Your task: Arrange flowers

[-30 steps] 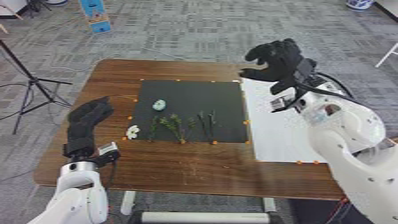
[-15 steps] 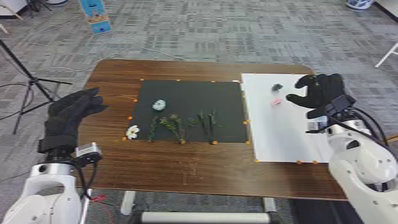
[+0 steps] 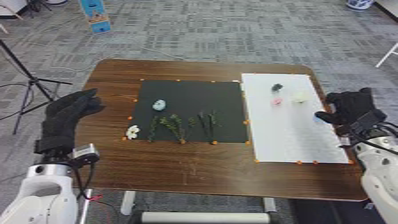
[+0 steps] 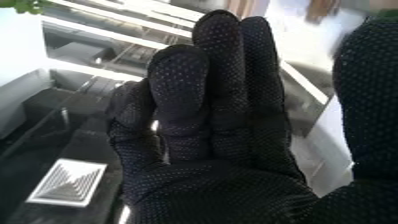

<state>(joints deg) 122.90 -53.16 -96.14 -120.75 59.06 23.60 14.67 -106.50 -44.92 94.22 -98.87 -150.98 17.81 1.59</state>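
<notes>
The wooden surface (image 3: 195, 172) carries, toward 3 o'clock, a long white sheet (image 3: 298, 140) and, nearer its centre, a smaller dark mat (image 3: 200, 92). At 9 o'clock the robot's left hand (image 3: 67, 112) is held relaxed and open, with nothing seen in it. Its right hand (image 3: 354, 107), over the surface's edge at 3 o'clock, has its fingers loosely extended and its thumb well apart from them, and grips nothing.

Leafy sprigs (image 3: 178, 129) lie toward the mat's 6 o'clock edge, and thin dark stems (image 3: 209, 127) beside them toward 5. A white flower (image 3: 132, 132) sits at the mat's 8 o'clock edge, and a pale-blue bloom (image 3: 159, 105) lies nearer 10. On the sheet, a cream bloom (image 3: 299, 97) is toward 12 o'clock, a pink one (image 3: 277, 101) between 10 and 11, a small dark one (image 3: 277, 87) toward 11, and a blue one toward 3, partly under the right thumb.

The step in hand seems to be building the arrangement on the sheet (four blooms there make a modest start). The next move probably calls for the right hand to travel toward 9 o'clock, pinch one piece from the mat gently, and set it near the others without dragging them.
</notes>
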